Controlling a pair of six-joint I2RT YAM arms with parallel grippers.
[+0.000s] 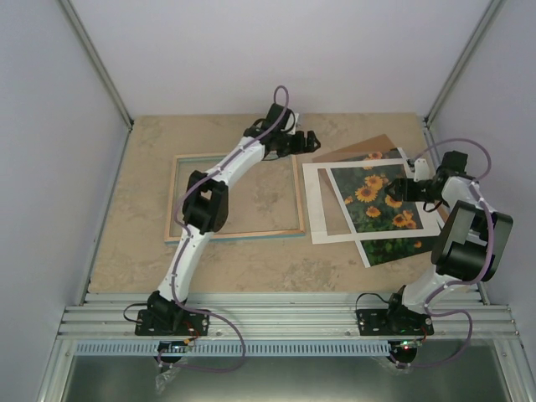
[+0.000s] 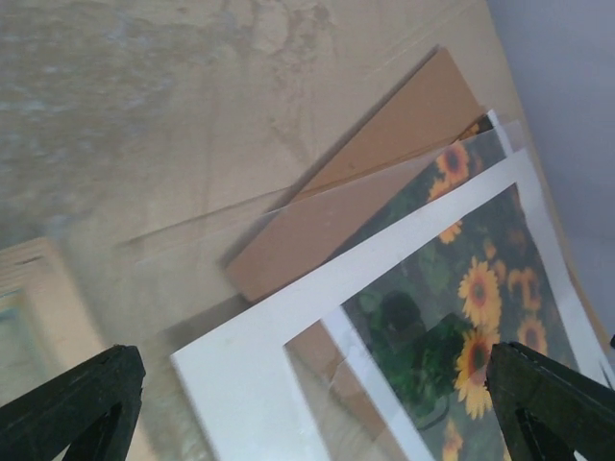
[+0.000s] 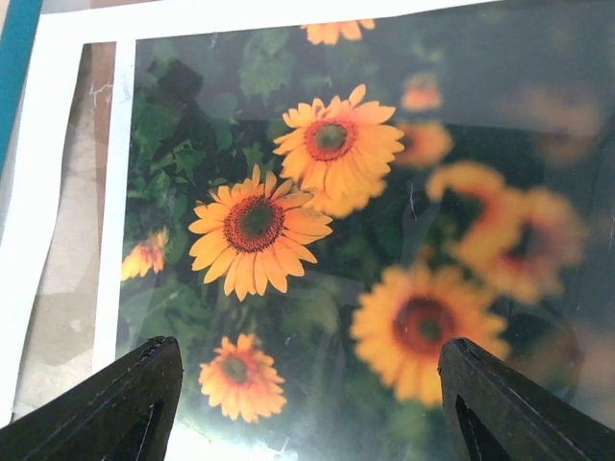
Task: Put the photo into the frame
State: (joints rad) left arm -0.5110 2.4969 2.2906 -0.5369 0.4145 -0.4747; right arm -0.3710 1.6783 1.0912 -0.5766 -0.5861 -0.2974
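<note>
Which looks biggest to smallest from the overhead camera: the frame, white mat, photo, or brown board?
1. Frame: largest.
2. White mat and photo: too close to rank, and they overlap.
3. Brown board: smallest showing, but mostly covered.

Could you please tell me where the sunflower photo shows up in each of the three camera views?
Top external: the photo lies right of centre, partly under the white mat.
Left wrist: the photo is at lower right, seen through the white mat.
Right wrist: the photo fills most of the picture.
Shared landmark: the white mat, which borders the photo in all three views.
</note>
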